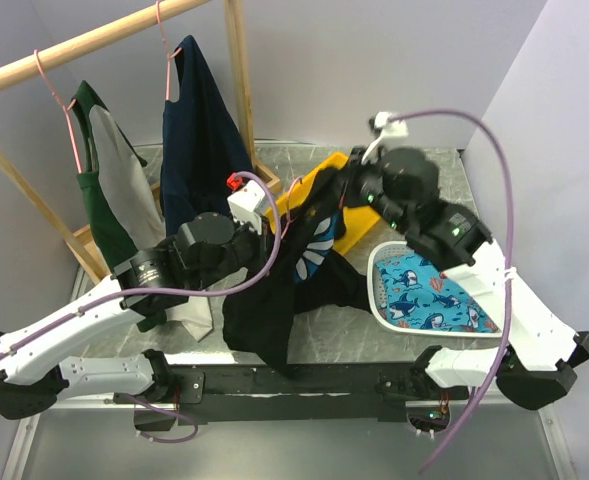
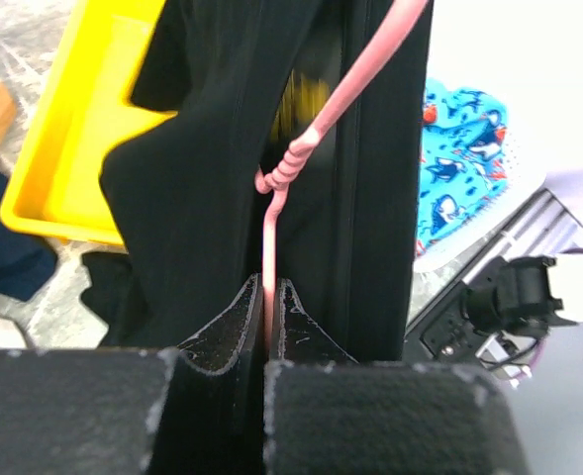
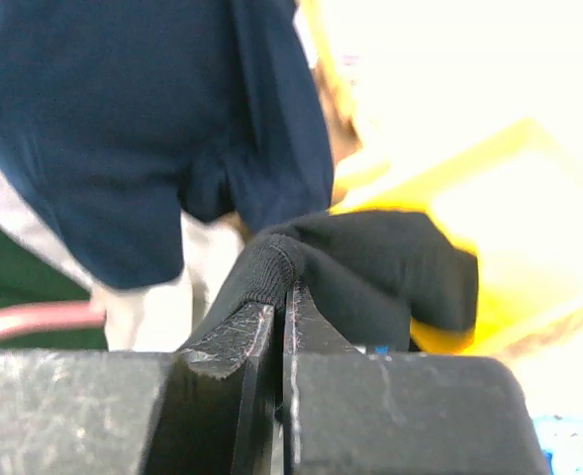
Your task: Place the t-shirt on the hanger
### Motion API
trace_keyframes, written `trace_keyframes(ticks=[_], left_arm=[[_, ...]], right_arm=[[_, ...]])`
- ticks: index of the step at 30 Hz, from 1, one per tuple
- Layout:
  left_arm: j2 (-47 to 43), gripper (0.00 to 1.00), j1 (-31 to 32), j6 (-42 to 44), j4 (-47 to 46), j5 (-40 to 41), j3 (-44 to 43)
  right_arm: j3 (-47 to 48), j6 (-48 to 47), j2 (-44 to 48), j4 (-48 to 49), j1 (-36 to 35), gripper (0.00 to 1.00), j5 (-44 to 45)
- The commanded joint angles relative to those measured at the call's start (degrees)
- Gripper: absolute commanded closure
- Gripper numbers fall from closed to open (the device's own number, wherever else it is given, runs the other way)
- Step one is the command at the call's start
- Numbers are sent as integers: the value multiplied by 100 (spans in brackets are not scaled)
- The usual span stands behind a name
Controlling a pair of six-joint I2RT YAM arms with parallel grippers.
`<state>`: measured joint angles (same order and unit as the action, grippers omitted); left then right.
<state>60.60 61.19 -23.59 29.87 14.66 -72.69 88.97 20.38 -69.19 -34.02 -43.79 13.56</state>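
The black t-shirt with a white print hangs bunched in mid-air between my two arms, its lower part draped over the table's front edge. My left gripper is shut on the thin pink wire of the hanger, just below its twisted neck, and black cloth hangs right behind the wire. In the top view that left gripper is at the shirt's upper left. My right gripper is shut on a ribbed edge of the t-shirt; from above, this right gripper is at the shirt's top right.
A wooden rack at the back left carries a navy shirt and a green-and-grey shirt on pink hangers. A yellow tray lies behind the t-shirt. A white basket with shark-print cloth stands at the right.
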Motion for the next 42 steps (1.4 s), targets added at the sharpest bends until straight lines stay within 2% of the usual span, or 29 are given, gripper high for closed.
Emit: trace_keyframes(ticks=[1,6,9,12,15,16,19,21,25,34,38,42], left_arm=[[-180,99,-2,39,72,-420,-421],[-242,99,-2,4,177,-165,-904],[-215,99,-2,-5,239,46,-1063],[-145,99,-10,-5,274,11,-1212],[-75,99,-10,-31,397,72,-1362],[-83,99,-10,-22,380,81,-1371],[-145,99,-28,-22,292,3,-1397],[-119,99,-54,-14,361,-94,-1616],[4,99,-72,48,528,-340,-2249],[365,99,-72,373,986,-402,-4200],[277,99,-72,443,907,-455,-4727],[312,99,-72,505,1108,-341,-4887]], right_arm=[[622,-271,-455,-263,327,100,-117],[280,-202,-543,-9,512,100,-512],[51,-262,-360,220,433,94,-1108],[-309,-377,157,501,82,73,-1338],[-705,-438,694,730,72,55,-1611],[-897,-456,827,852,72,45,-1602],[-1013,-395,1065,898,265,35,-1365],[-899,-386,969,827,388,35,-1435],[-382,-482,793,748,547,27,-1558],[15,-333,784,914,1162,26,-2181],[-204,-333,828,1143,1399,25,-2454],[-730,-245,845,1494,1540,23,-2937]])
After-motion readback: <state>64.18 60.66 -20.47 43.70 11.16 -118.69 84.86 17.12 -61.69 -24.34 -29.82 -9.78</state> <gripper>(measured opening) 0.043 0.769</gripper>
